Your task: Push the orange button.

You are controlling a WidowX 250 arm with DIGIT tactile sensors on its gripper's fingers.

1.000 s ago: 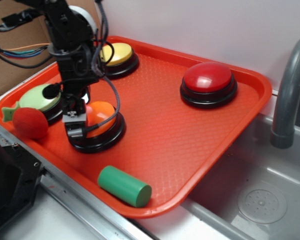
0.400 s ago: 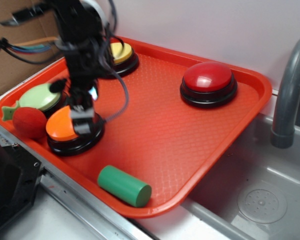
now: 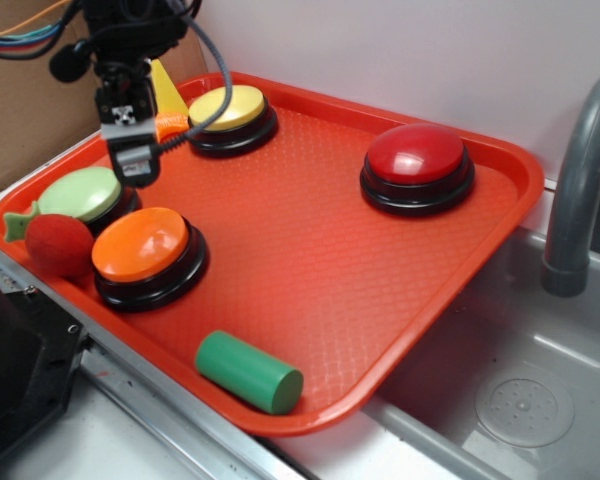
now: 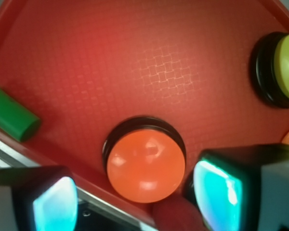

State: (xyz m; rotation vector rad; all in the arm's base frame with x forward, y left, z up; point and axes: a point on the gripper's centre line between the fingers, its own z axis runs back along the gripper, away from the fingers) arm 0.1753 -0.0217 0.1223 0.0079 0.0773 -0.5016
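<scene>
Red tray (image 3: pixel 310 260), end effector (image 3: pixel 130 160) released, fingers spread, empty, raised above orange button (image 3: pixel 140 243), touching nothing

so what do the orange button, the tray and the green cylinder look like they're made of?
Orange button: glossy hard plastic dome, going by the sharp highlights in the wrist view, on a black base, likely plastic too.
Tray: moulded plastic with a fine woven-grid texture and a smooth raised rim.
Green cylinder: matte, no glare; could be painted wood or dull plastic, can't tell which.
</scene>
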